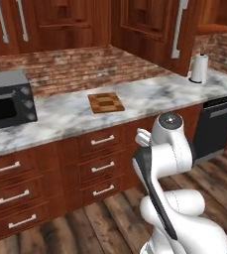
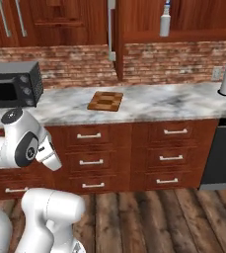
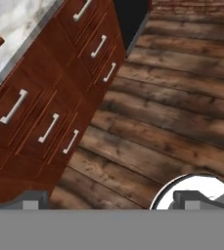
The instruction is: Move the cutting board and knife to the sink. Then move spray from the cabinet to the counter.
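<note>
Claw is open; it looks down at floorboards beside the drawers. Cutting board (image 1: 106,102) lies flat on the tabletop (image 1: 149,94); spray (image 2: 165,21) stands on the cabinet shelf. Risk: reaching from this folded posture may strike the drawer fronts.

Counter (image 1: 149,96) is polished veined marble, cutting board (image 1: 106,102) is patchwork wood — drawers (image 2: 129,155) glossy reddish wood with shiny metal handles, floor (image 3: 182,97) rough planks.

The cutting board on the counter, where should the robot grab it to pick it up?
The cutting board lies flat on the counter, so probably from above, pinching across its narrower width at an edge. Its thin, flat shape leaves only the side edges to grip. The near edge is closest to the robot.
</note>
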